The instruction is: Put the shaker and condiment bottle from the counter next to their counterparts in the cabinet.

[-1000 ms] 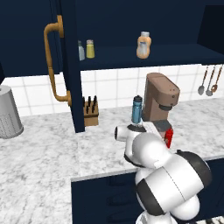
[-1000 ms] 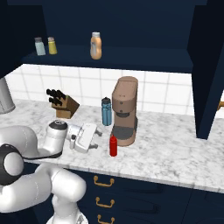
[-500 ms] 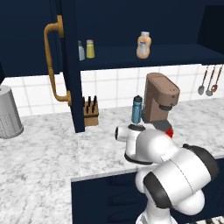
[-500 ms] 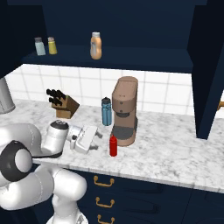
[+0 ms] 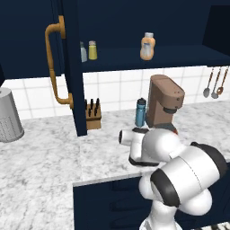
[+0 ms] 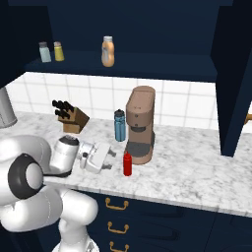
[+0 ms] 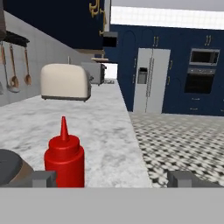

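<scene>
The red condiment bottle (image 6: 127, 164) stands on the marbled counter (image 6: 187, 172) in front of the coffee machine. My gripper (image 6: 109, 160) hovers level with it just to its left, open. In the hand view the condiment bottle (image 7: 64, 159) sits close ahead between the spread fingertips (image 7: 43, 178), nearer the left one, and my gripper (image 7: 113, 179) holds nothing. The yellow-green shaker (image 5: 92, 50) stands on the cabinet shelf (image 5: 179, 56) right beside the slim grey shaker (image 5: 83, 52). The peach-orange bottle (image 5: 147, 46) stands further right on the same shelf.
A brown coffee machine (image 6: 140, 125) and a blue bottle (image 6: 119, 125) stand just behind the red bottle, with a knife block (image 6: 71, 118) to their left. The open cabinet door with its brass handle (image 5: 56, 63) hangs over the counter. A grey canister (image 5: 9, 114) is at far left, a toaster (image 7: 65, 82) further along.
The arm's elbow has swung a little higher and to the right in the left base view. The hand has hardly moved beside the red bottle. Nothing else has shifted.
</scene>
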Robot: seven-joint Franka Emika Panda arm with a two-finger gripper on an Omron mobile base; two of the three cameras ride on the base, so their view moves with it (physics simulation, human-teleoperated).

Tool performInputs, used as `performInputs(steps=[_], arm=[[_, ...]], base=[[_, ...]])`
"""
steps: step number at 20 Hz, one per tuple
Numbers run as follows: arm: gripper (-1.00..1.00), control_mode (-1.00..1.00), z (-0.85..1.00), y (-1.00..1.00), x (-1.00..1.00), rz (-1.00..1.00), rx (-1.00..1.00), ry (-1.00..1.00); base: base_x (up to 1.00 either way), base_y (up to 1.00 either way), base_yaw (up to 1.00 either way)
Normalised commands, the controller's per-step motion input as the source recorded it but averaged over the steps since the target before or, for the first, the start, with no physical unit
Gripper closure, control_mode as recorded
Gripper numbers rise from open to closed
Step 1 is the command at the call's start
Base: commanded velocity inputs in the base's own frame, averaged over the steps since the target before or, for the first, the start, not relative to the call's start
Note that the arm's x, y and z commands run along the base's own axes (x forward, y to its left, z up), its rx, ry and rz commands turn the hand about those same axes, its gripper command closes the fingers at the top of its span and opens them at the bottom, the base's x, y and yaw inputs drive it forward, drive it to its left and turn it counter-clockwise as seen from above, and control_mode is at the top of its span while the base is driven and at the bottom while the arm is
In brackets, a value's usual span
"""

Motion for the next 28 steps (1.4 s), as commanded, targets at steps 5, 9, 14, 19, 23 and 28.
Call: performInputs(steps=[5, 9, 14, 19, 23, 28], arm=[[-1.0, -1.0, -0.08, -0.07, 0.14, 0.0, 0.0, 0.0], [-1.0, -1.0, -0.15, -0.09, 0.12, 0.0, 0.0, 0.0], [-1.0, -1.0, -0.21, -0.05, 0.15, 0.0, 0.0, 0.0], [-1.0, -1.0, -0.17, -0.07, 0.09, 0.0, 0.0, 0.0], [-1.0, -1.0, -0.14, -0.03, 0.14, 0.0, 0.0, 0.0], [-1.0, -1.0, -0.12, 0.0, 0.16, 0.0, 0.0, 0.0]], base=[[0.0, 0.0, 0.0], [0.0, 0.0, 0.0], [0.0, 0.0, 0.0], [0.0, 0.0, 0.0], [0.0, 0.0, 0.0], [0.0, 0.0, 0.0]])
